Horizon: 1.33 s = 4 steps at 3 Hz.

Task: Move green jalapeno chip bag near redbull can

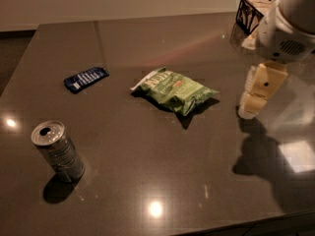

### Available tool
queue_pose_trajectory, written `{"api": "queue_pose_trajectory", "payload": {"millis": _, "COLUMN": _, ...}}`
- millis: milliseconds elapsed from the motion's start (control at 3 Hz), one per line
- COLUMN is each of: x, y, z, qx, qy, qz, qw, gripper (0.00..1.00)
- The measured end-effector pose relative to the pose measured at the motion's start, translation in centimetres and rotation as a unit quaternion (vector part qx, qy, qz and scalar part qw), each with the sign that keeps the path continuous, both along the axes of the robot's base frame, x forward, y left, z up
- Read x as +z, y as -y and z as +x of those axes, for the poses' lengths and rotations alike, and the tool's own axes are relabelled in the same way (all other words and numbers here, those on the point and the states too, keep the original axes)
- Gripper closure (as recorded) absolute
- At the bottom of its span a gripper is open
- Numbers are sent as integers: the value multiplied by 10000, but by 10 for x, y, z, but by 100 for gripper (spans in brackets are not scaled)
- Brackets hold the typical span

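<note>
The green jalapeno chip bag [174, 89] lies flat near the middle of the dark table, light green with white lettering and a small red mark. The redbull can [57, 151] stands upright at the front left, silver with an open pull-tab hole, well apart from the bag. My gripper [257, 98] hangs over the table to the right of the bag, cream-coloured, pointing down, about a hand's width from the bag's right end and holding nothing. The white arm [288, 28] rises above it at the top right.
A flat dark-blue packet [86, 79] lies at the back left of the table [147, 181]. A black wire basket [253, 11] stands at the back right, partly behind the arm. The table's front edge runs along the bottom right.
</note>
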<state>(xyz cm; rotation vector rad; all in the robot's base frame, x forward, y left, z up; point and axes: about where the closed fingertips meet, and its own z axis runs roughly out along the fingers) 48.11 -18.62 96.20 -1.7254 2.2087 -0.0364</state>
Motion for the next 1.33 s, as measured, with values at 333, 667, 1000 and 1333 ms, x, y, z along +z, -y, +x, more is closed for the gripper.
{"api": "queue_pose_trajectory", "payload": {"millis": 333, "x": -12, "y": -15, "z": 27, "qx": -10, "qy": 5, "qz": 173, "qw": 9999, "gripper": 0}}
{"api": "queue_pose_trajectory", "payload": {"millis": 667, "x": -29, "y": -35, "z": 50, "qx": -29, "qy": -67, "qz": 390, "qw": 9992, "gripper": 0}}
{"api": "queue_pose_trajectory", "payload": {"millis": 1000, "x": -52, "y": -58, "z": 64, "qx": -64, "qy": -215, "qz": 496, "qw": 9985, "gripper": 0}}
{"api": "queue_pose_trajectory", "payload": {"millis": 1333, "x": -73, "y": -77, "z": 70, "qx": -55, "qy": -295, "qz": 515, "qw": 9982, "gripper": 0}}
